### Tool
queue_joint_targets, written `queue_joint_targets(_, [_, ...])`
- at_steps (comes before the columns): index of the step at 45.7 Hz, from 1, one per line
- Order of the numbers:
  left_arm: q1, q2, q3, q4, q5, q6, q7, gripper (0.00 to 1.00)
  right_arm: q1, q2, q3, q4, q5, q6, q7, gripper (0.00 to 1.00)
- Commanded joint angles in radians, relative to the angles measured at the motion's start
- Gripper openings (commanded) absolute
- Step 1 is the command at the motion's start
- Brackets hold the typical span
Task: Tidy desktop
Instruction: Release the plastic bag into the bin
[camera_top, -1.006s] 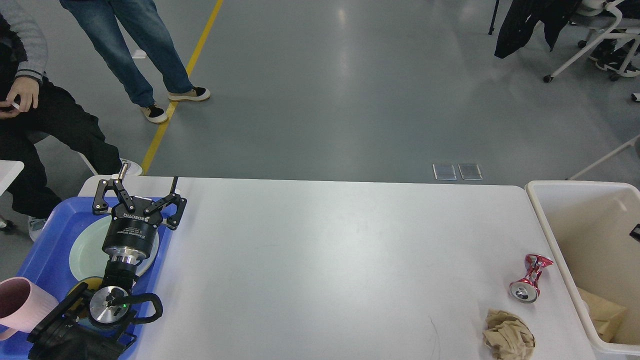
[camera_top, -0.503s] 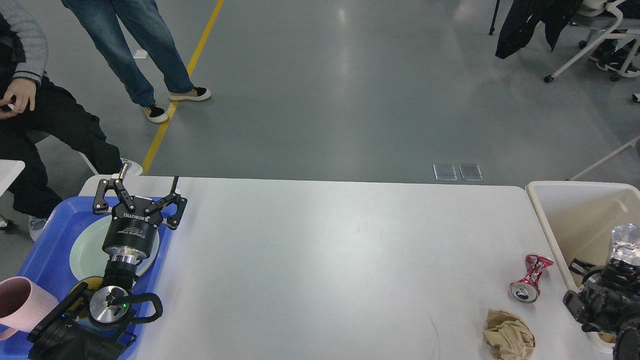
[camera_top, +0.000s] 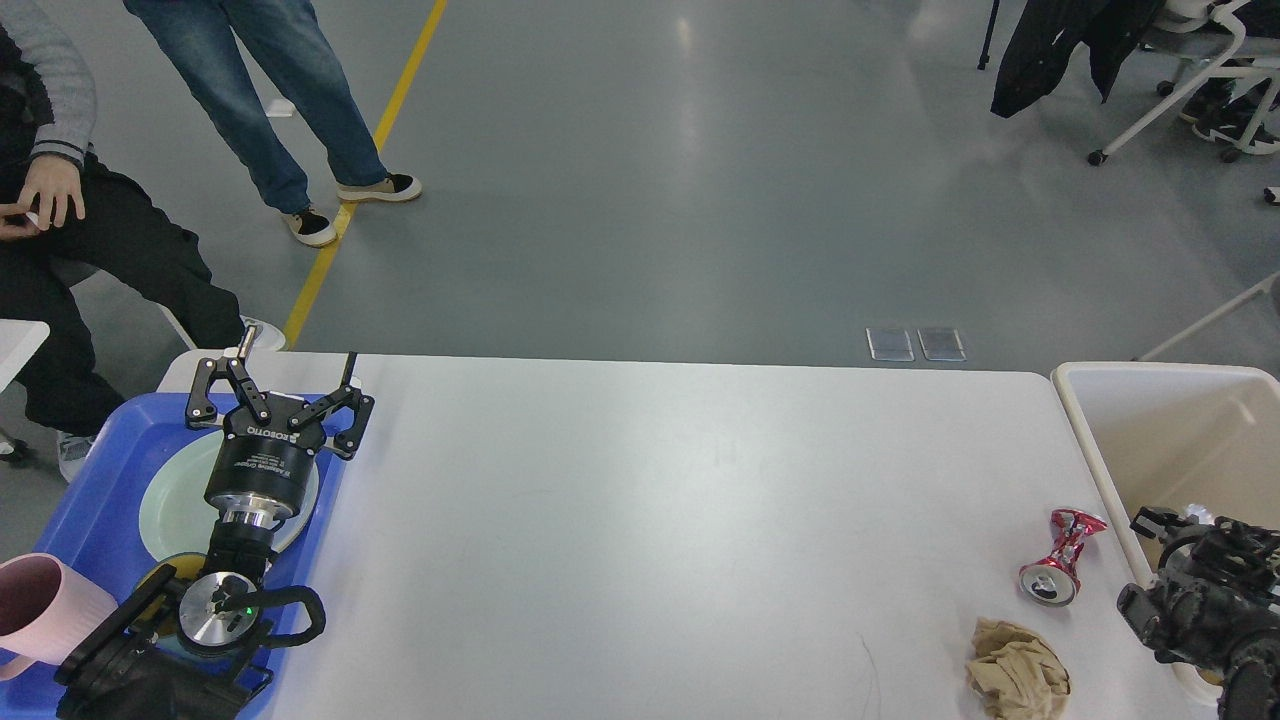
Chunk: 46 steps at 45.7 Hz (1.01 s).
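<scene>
Since half a second ago the right arm has dropped lower over the bin, and the crinkled silvery object seen above it then is now mostly hidden behind it; whether its gripper has moved its fingers cannot be told, and all else is unchanged.

Desktop (camera_top: 680, 520): large white tabletop, rounded corners, smooth matte face, filling the lower middle of the head view. Two loose items lie on it near its right edge.

Crushed can (camera_top: 1060, 558): red and silver metal, pinched at the waist into an hourglass shape, lying on its side with the round end toward the viewer, just beside the bin wall.

Crumpled paper (camera_top: 1017, 668): tan, soft, creased wad, near the front edge, apart from the can.

Bin (camera_top: 1080, 400): cream plastic, smooth walls, set against the right end of the table.

Right gripper (camera_top: 1165, 525): dark, seen over the bin's near wall; fingers are hard to tell apart, so whether it is wide, narrow or holding anything cannot be told.

Left gripper (camera_top: 278, 400): black, fingers spread wide and empty, above the blue tray (camera_top: 100, 470), which carries a pale round plate (camera_top: 170, 510); a pink cup (camera_top: 45, 610) stands at the tray's near end.

Step in hand, by judgement: clearing rubbish into the bin. The can is likely next; its narrow waist offers the surest pinch, and its slick, dented metal may roll if nudged. The paper will compress, so close on its bulk.
</scene>
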Motion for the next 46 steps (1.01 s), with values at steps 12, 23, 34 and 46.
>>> queue_joint_targets(12, [0.0, 0.0, -0.001, 0.0, 0.0, 0.0, 0.0, 0.96, 0.011, -0.008, 0.002, 0.008, 0.0, -0.019, 0.001, 0.9])
queue_joint_targets(23, [0.0, 0.0, 0.0, 0.0, 0.0, 0.0, 0.0, 0.96, 0.026, -0.025, 0.009, 0.02, 0.001, -0.013, 0.003, 1.0])
queue_joint_targets(34, [0.0, 0.0, 0.0, 0.0, 0.0, 0.0, 0.0, 0.96, 0.098, -0.065, 0.011, 0.107, 0.003, -0.001, 0.003, 1.0])
queue_joint_targets(46, [0.0, 0.0, -0.001, 0.0, 0.0, 0.0, 0.0, 0.96, 0.331, -0.18, 0.011, 0.357, 0.003, 0.096, 0.003, 1.0])
